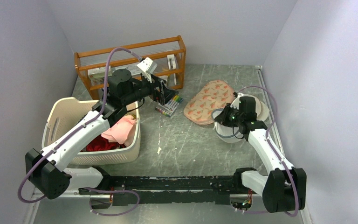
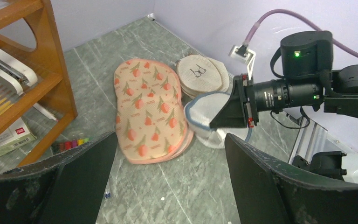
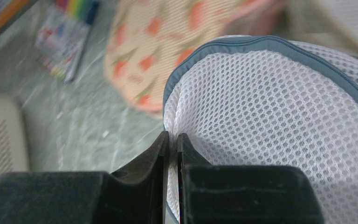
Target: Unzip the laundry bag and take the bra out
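The laundry bag (image 3: pixel 270 107) is a white mesh pouch with a grey zipper band along its rim, and it fills the lower right of the right wrist view. My right gripper (image 3: pixel 173 140) is shut on the mesh at the bag's left edge. From above, the laundry bag (image 1: pixel 228 135) lies at the right under the right gripper (image 1: pixel 219 119). In the left wrist view the laundry bag (image 2: pixel 205 119) sits partly behind that gripper. My left gripper (image 1: pixel 161 95) hangs open over the floor (image 2: pixel 170 137) near the rack, holding nothing. The bra is hidden.
A salmon patterned pad (image 1: pixel 208 100) lies just left of the bag, and cream discs (image 2: pixel 200 74) are stacked behind it. A wooden rack (image 1: pixel 130 60) stands at the back. Markers (image 1: pixel 168 106) lie in front of it. A cream basket (image 1: pixel 65 116) at the left holds a pink garment (image 1: pixel 121 128).
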You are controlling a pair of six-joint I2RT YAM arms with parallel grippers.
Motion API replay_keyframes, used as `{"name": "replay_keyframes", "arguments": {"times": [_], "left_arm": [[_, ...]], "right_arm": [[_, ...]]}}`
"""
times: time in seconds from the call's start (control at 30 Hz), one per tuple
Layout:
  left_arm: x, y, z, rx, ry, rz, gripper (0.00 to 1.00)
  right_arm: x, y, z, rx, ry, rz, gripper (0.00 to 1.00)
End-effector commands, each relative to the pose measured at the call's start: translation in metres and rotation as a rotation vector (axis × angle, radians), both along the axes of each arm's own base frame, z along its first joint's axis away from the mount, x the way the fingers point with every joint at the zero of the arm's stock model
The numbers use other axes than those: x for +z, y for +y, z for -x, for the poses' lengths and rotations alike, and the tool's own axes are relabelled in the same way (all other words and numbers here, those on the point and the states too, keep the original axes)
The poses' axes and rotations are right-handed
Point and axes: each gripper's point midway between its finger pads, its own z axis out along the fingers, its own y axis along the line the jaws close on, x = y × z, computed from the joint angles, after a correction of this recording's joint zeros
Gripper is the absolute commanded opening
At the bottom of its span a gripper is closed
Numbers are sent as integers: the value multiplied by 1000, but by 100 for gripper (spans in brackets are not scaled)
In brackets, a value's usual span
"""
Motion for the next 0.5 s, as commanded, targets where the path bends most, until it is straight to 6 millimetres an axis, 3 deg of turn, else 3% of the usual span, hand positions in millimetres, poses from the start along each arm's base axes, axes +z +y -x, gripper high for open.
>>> {"name": "replay_keyframes", "arguments": {"times": [0.0, 0.27, 0.33, 0.47], "left_arm": [[24, 4, 2, 19, -76, 11, 97], [18, 3, 0, 16, -79, -2, 97], [15, 3, -1, 23, -73, -3, 97], [10, 1, -2, 21, -70, -14, 97]], "right_arm": [[17, 80, 35, 477, -18, -265, 5], [25, 182, 102, 945, -36, -263, 4], [25, 192, 107, 981, -36, -257, 4], [19, 193, 102, 969, -39, -217, 4]]}}
